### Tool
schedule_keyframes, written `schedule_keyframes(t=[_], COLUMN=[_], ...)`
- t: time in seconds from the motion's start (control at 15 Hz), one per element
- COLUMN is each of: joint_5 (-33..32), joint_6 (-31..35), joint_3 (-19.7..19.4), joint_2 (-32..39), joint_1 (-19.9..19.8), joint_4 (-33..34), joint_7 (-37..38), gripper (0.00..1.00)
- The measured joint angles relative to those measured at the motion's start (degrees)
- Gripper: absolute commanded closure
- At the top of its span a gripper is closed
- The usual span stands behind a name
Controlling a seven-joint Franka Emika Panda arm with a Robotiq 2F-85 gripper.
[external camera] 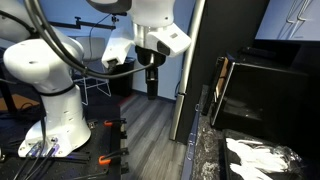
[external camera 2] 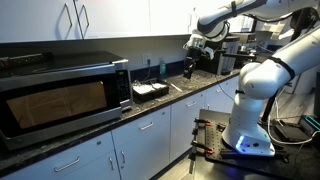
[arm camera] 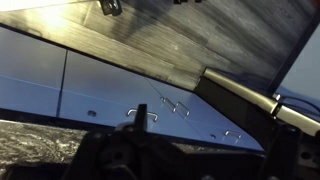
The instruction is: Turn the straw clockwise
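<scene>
The straw lies on the counter beside the black tray. My gripper [external camera 2: 189,66] hangs in the air above the floor beside the dark counter [external camera 2: 205,82], past the end of the black tray [external camera 2: 150,92]. In an exterior view the gripper [external camera: 152,82] points down, well away from the counter's near end. In the wrist view its dark fingers [arm camera: 200,160] stand apart at the bottom edge with nothing between them. That view looks at white cabinet doors with metal handles [arm camera: 150,115].
A large microwave [external camera 2: 60,100] stands on the counter, and it also shows in an exterior view [external camera: 255,90]. Crinkled white and silver material [external camera: 258,160] lies on the counter in front of it. White wall cabinets [external camera 2: 75,20] hang above. The robot base [external camera 2: 250,125] stands on a black platform.
</scene>
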Motion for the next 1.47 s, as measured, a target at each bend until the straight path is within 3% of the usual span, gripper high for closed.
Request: schedule_keyframes(t=[0.53,1.07,1.47], joint_5=[7.42,8.35,9.59], joint_6=[6.79,12.12,19.09], joint_3=[-3.99,-8.05,-8.26], joint_2=[4.42,21.66,35.22], joint_1=[-3.81,-5.02,-7.95], joint_4=[4.49,13.37,19.09], joint_7=[3.86,4.17,7.59], gripper=[0.00,0.00,0.00])
